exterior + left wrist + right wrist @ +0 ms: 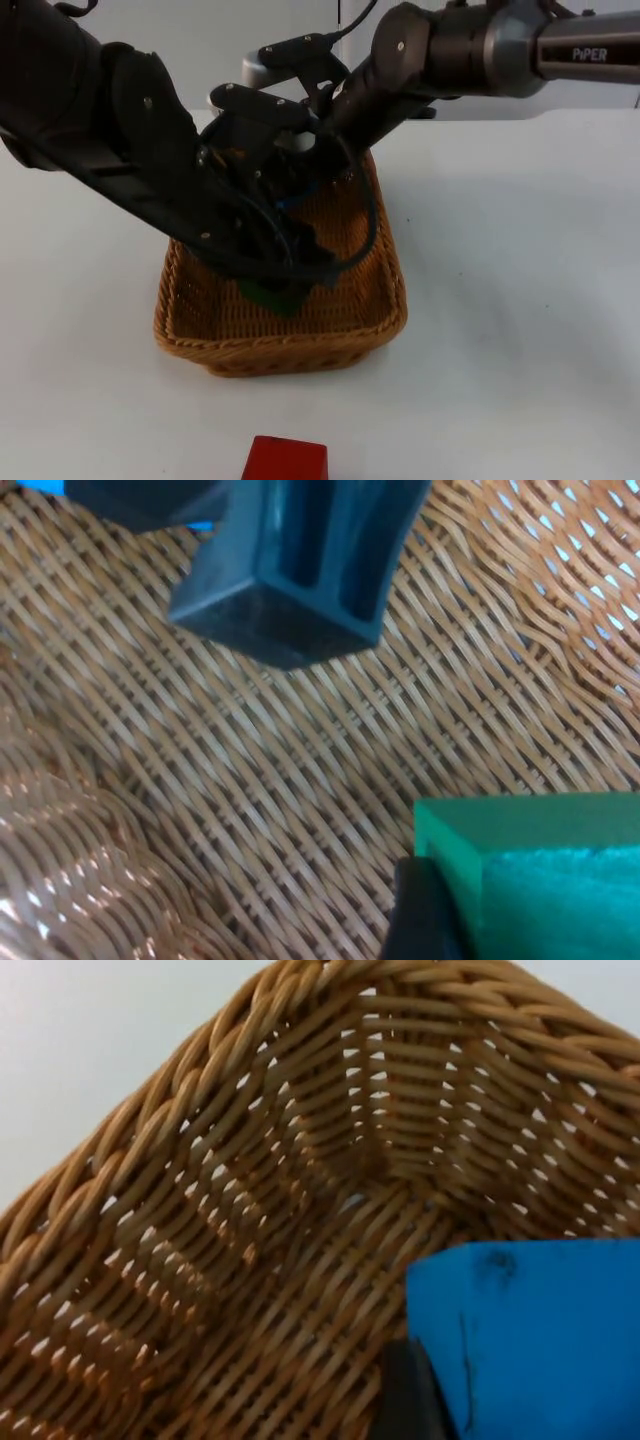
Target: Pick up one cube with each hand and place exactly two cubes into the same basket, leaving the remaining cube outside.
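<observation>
Both arms reach into the wicker basket at the table's middle. My left gripper is low over the basket's front part, opening around a green cube. That green cube hangs just above the woven floor, beside one black fingertip. My right gripper is inside the basket's back half, shut on a blue cube. The blue cube is close to the basket's inner wall. A red cube lies on the table in front of the basket.
The white table spreads to both sides of the basket. A finger of the right gripper hangs close ahead of the green cube inside the basket. The grey partition wall stands behind.
</observation>
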Action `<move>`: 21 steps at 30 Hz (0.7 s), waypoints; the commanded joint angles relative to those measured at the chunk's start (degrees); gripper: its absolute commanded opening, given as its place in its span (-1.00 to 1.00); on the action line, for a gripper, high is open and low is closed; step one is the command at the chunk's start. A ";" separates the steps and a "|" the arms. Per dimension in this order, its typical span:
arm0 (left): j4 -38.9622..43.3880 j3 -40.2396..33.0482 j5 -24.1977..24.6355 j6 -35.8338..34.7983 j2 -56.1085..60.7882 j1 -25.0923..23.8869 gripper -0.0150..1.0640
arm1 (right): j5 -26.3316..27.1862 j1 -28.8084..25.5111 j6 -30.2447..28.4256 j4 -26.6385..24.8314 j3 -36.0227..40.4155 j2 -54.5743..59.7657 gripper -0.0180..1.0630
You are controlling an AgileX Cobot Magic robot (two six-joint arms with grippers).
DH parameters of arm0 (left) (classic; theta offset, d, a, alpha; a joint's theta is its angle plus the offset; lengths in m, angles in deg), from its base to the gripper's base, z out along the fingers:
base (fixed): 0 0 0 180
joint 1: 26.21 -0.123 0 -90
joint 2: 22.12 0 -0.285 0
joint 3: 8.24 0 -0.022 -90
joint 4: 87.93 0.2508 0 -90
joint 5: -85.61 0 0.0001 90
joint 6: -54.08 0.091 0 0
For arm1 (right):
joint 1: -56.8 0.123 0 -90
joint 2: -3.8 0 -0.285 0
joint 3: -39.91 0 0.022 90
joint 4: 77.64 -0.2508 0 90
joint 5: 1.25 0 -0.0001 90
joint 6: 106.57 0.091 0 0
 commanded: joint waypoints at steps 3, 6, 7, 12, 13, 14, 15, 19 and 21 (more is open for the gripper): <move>0.27 0.36 -0.94 0.24 -0.13 0.30 0.35 | 0.07 0.35 0.13 -0.14 -0.33 -0.62 0.31; 0.27 0.36 -0.94 0.24 -0.13 0.30 0.41 | 0.07 0.35 0.13 -0.14 -0.33 -1.06 0.36; 0.27 0.36 -0.94 0.24 -0.13 0.30 0.42 | 0.07 0.35 0.13 -0.14 -0.33 -1.34 0.36; 0.27 0.36 -0.94 0.24 0.48 0.30 0.42 | -0.22 0.35 0.13 -0.02 -0.33 -4.27 0.36; 0.27 0.36 -0.70 0.24 1.12 0.30 0.42 | -0.31 0.35 0.13 -0.02 -0.33 -5.20 0.36; 0.27 0.36 -0.70 0.24 1.12 0.30 0.42 | -0.31 0.35 0.13 -0.02 -0.33 -5.20 0.36; 0.27 0.36 -0.54 0.24 1.68 0.30 0.42 | -0.48 0.35 0.13 0.07 -0.33 -6.07 0.36; 0.54 0.36 0.88 0.24 4.93 0.30 0.42 | -1.66 0.35 0.13 1.79 -0.33 -9.45 0.36; 0.98 0.36 2.14 0.24 7.98 0.30 0.42 | -3.57 0.35 0.13 3.10 -0.33 -11.63 0.36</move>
